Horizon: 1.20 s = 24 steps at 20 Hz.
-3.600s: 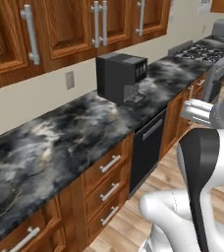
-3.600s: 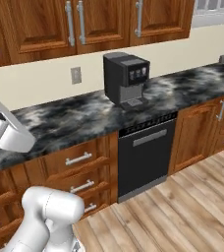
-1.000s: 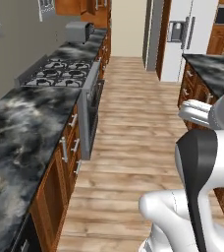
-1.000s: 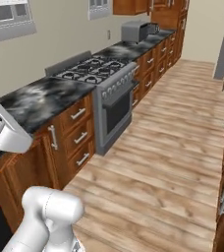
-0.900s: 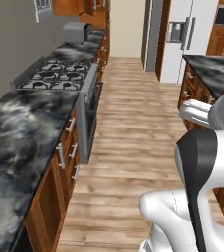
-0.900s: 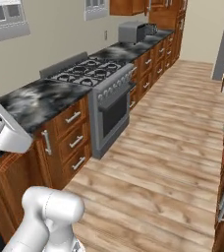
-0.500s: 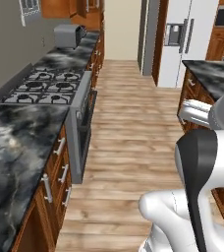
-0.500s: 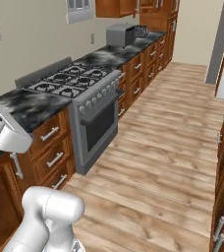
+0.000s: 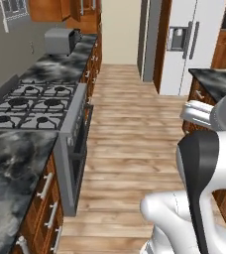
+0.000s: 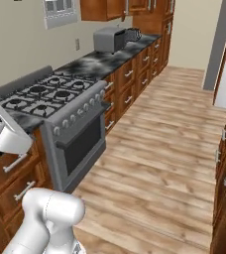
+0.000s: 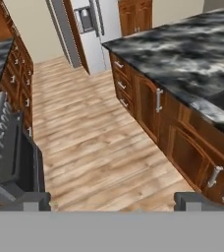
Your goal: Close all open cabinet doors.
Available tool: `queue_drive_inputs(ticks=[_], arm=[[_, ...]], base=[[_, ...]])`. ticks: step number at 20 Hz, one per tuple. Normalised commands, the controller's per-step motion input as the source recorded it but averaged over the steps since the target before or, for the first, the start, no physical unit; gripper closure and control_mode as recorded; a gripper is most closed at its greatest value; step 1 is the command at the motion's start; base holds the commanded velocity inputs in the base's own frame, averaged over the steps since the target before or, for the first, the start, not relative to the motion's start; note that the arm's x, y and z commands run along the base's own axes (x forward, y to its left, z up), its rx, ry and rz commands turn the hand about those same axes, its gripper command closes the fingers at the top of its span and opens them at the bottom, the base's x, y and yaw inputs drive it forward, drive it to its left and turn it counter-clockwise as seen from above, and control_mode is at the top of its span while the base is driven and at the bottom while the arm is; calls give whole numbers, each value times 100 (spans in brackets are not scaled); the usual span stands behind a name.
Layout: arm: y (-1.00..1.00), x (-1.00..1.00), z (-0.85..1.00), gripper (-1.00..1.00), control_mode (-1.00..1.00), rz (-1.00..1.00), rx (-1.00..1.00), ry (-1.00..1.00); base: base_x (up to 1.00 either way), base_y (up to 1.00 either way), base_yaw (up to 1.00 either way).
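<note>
No brand, label or writing can be read on the fridge (image 9: 197,39), the gas range (image 10: 60,119) or the toaster oven (image 10: 111,38). The hand view looks along the wood floor (image 11: 89,142) with the gripper (image 11: 113,202) spread wide and holding nothing, its two dark tips far apart, and shows a closed island cabinet door (image 11: 148,106) under a marbled island counter (image 11: 182,49). Both base views show the upper cabinet doors (image 10: 135,6) above the far counter (image 9: 65,62); whether those sit shut cannot be told
</note>
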Motion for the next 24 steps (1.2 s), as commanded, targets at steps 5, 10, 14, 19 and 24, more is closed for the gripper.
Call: queue_drive_inputs(ticks=[5,10,14,19,24], arm=[[0,0,0,-100,100,0,0,0],[0,0,0,-100,100,0,0,0],[0,0,0,-100,100,0,0,0],[0,0,0,-100,100,0,0,0],[0,0,0,-100,100,0,0,0]], base=[[100,0,0],[100,-1,0],[100,-10,3],[100,-15,4],[100,-17,4]])
